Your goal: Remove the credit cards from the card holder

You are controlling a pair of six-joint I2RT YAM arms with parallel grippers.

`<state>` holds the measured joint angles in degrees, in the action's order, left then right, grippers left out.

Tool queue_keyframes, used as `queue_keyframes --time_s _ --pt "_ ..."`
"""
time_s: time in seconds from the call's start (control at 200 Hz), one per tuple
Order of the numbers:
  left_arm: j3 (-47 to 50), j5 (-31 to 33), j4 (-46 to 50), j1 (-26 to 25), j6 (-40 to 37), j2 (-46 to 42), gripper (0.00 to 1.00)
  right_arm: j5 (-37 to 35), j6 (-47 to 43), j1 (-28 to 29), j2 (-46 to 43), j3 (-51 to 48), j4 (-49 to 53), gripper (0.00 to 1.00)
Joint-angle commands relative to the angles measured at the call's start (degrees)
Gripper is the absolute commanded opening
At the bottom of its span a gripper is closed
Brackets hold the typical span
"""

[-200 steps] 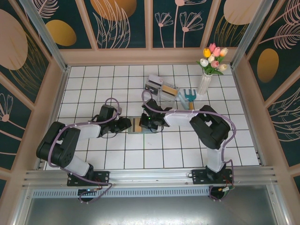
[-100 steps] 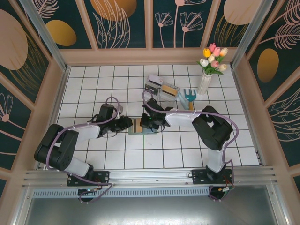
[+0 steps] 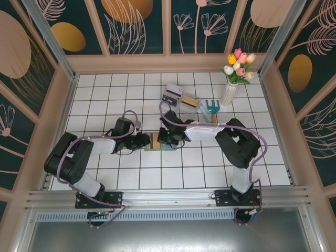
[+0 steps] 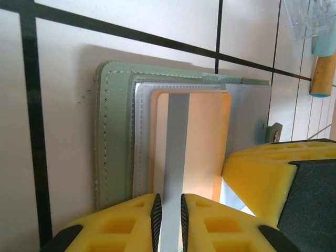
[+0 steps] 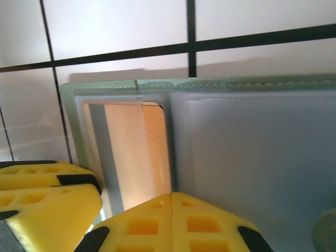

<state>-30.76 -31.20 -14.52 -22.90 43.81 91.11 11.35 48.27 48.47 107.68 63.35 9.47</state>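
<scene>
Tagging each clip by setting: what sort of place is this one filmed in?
Likely a staged robot test cell rather than a real room: a white tiled tabletop boxed in by printed floral wall panels on aluminium frame posts, with a vase of tulips as a prop.

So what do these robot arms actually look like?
The left arm and right arm match: chunky black joints, pale grey links, lilac cables looping alongside. Their fingers are bright yellow, dimpled with square hollows, with black trim.

Grey-green card holder (image 4: 113,136), tan-orange credit card (image 4: 205,136) with grey stripe, white tiles (image 4: 63,131) with black lines
</scene>
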Motion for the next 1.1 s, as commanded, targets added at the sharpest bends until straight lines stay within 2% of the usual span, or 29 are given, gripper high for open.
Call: queue_keyframes --time_s 0.0,0.22,0.48,0.881,1.096 --pt "1.10 5.29 3.76 -0.13 -2.14 -0.59 0.21 -2.90 -1.13 -0.22 -0.38 0.59 3.69 0.04" --pt "1.42 4.88 3.82 -0.13 -2.15 0.14 0.21 -3.08 -1.12 -0.22 -1.00 -0.18 3.19 0.04" --pt "1.14 3.87 3.55 -0.13 -2.32 0.55 0.21 3.85 0.71 -1.30 -2.74 -3.94 -8.93 0.15" --pt "1.78 3.76 2.82 -0.13 -1.81 0.47 0.21 4.91 1.07 -2.33 -0.32 -3.00 -9.47 0.21" --pt "1.67 3.19 2.22 -0.13 -1.58 0.99 0.22 7.01 0.85 -2.37 0.63 -3.48 -11.17 0.21"
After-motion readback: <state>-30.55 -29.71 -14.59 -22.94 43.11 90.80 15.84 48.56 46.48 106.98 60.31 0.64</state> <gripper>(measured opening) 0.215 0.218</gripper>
